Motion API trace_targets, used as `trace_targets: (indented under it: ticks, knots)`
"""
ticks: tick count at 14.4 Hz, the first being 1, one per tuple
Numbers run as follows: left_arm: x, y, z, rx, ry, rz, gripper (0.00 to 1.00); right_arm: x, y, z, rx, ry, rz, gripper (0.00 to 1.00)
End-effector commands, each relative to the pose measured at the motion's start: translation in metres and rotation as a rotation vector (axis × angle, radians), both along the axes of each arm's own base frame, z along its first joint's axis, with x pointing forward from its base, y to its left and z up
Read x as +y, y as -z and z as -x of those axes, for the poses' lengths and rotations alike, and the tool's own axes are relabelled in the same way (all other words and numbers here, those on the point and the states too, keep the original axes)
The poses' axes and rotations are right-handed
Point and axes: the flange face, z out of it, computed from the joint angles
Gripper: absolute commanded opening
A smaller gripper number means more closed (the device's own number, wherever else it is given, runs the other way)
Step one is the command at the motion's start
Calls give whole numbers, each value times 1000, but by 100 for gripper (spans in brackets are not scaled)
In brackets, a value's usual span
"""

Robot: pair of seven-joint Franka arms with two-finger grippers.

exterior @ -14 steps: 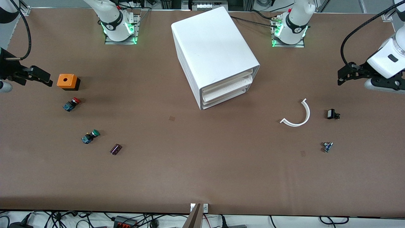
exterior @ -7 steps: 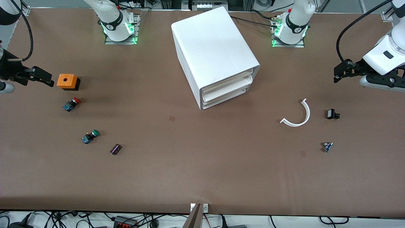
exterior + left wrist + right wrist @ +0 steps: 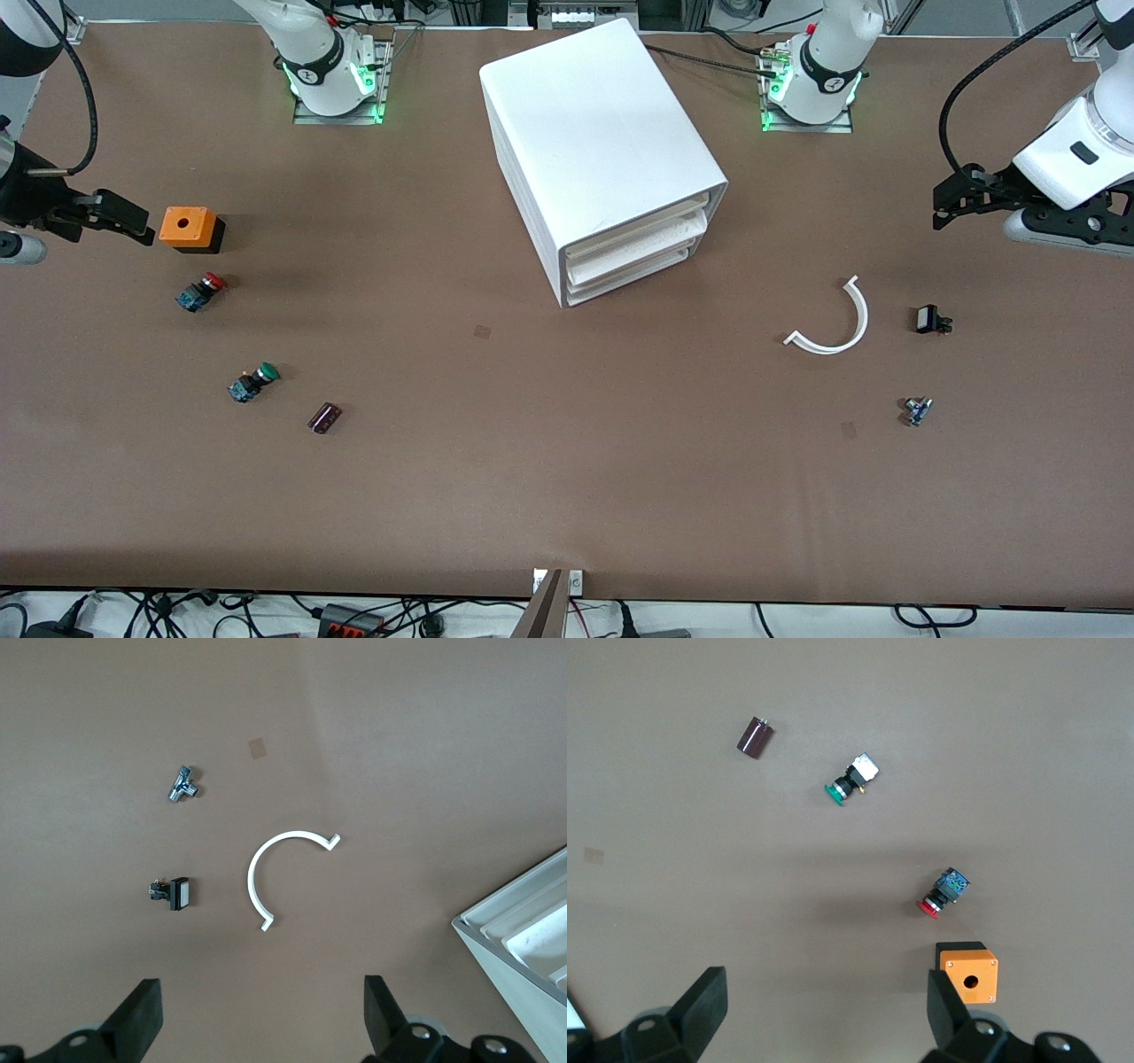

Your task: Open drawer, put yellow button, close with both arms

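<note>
The white cabinet (image 3: 598, 142) stands mid-table near the robots' bases. Its three drawers face the front camera, and the top drawer (image 3: 636, 229) looks shut; a corner of the drawers shows in the left wrist view (image 3: 532, 921). No yellow-capped button shows in any view. My left gripper (image 3: 950, 202) hangs open and empty above the table at the left arm's end; in its wrist view (image 3: 263, 1019) only bare table lies between the fingers. My right gripper (image 3: 124, 221) is open and empty beside an orange box (image 3: 188, 228), as its wrist view (image 3: 826, 1010) shows.
Toward the right arm's end lie a red-capped button (image 3: 201, 291), a green-capped button (image 3: 252, 382) and a dark cylinder (image 3: 324, 417). Toward the left arm's end lie a white curved strip (image 3: 833, 321), a small black part (image 3: 930, 319) and a small metal part (image 3: 917, 410).
The left gripper has shifted slightly toward the cabinet and the robots' bases. The right gripper has hardly moved. Nothing on the table has moved.
</note>
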Motion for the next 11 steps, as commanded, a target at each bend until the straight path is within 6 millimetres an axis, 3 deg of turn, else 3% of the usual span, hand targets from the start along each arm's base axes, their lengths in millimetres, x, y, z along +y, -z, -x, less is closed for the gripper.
trace_targets:
  ticks: [1, 11]
  knots:
    - [-7, -7, 5, 3, 24, 13, 100, -1, 0, 3, -11, -9, 0, 100]
    - [-13, -8, 5, 0, 28, 13, 100, 0, 2, 1, -12, -12, 1, 100]
